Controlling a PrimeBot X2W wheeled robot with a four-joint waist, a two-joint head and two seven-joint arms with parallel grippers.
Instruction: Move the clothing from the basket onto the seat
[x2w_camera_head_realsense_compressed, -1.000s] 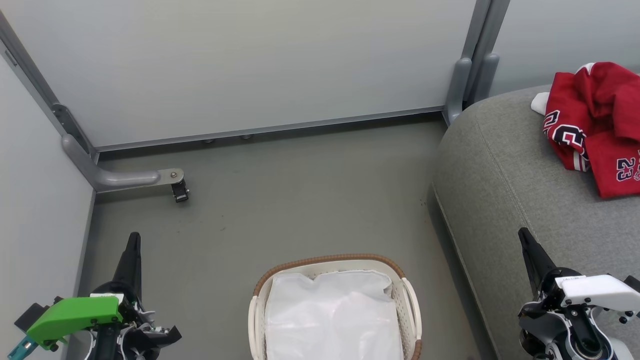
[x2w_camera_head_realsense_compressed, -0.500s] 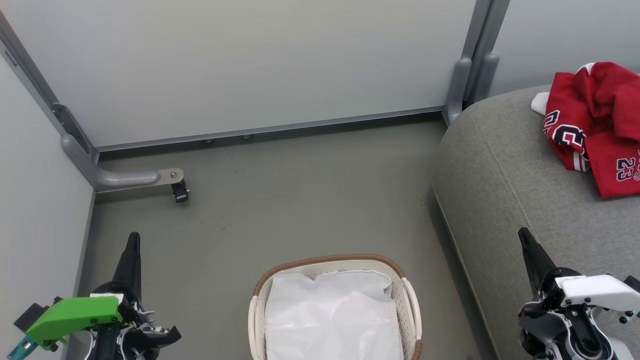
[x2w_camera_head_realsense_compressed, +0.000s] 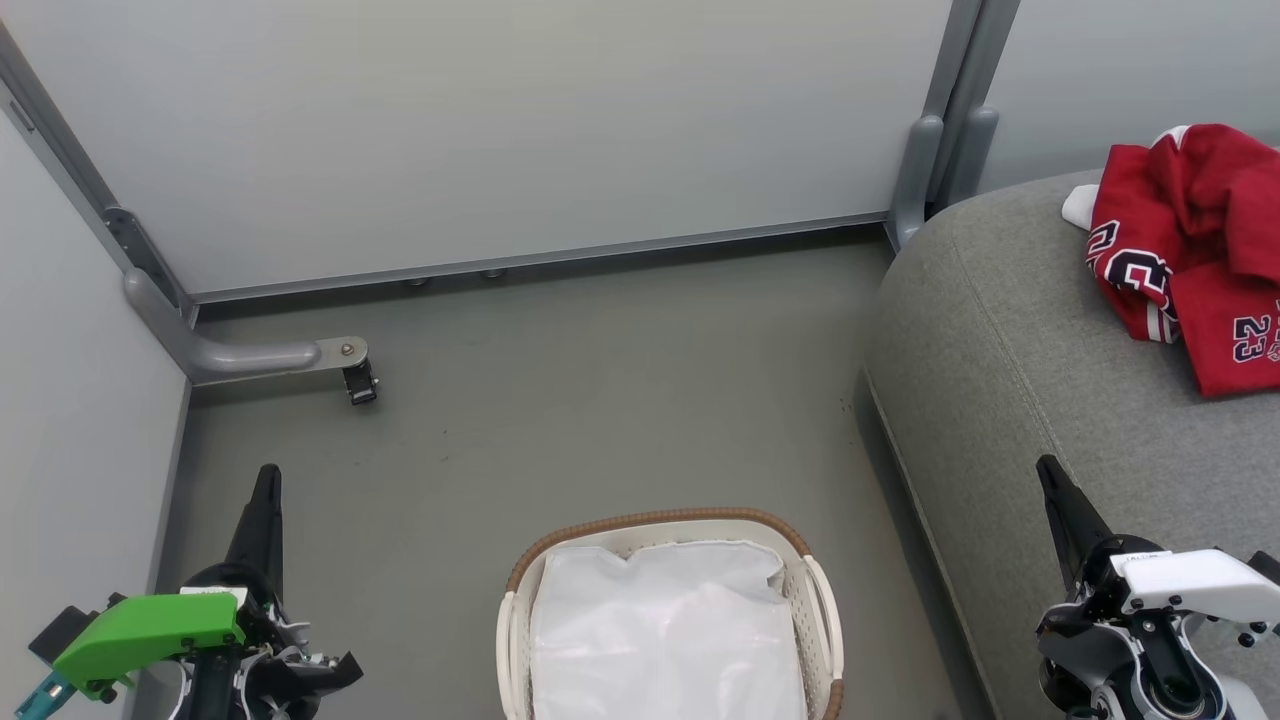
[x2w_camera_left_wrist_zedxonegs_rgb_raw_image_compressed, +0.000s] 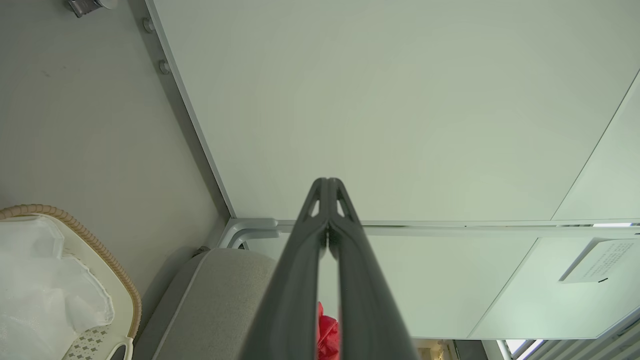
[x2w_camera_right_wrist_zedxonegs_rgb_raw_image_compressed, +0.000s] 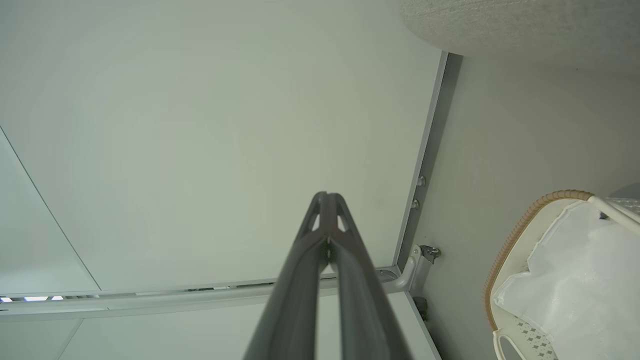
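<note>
The clothing (x2w_camera_head_realsense_compressed: 1190, 250) lies crumpled on the seat (x2w_camera_head_realsense_compressed: 1010, 380), well ahead of the right gripper (x2w_camera_head_realsense_compressed: 1046, 465) and off to its right, far across from the left gripper (x2w_camera_head_realsense_compressed: 266, 480). Both grippers have their fingers pressed together on nothing. The basket (x2w_camera_head_realsense_compressed: 655, 522) sits between them, nearer than their tips, holding a white sheet (x2w_camera_head_realsense_compressed: 660, 630).

The red fabric looks light, soft and limp. It would sag and bunch rather than keep a shape, and the sporty knit is probably a bit slick. A raised fold on top of the heap, or the thicker striped trim, is the best pinch point. The frame edge cuts the pile off, so I cannot tell where one garment ends and the other begins.
</note>
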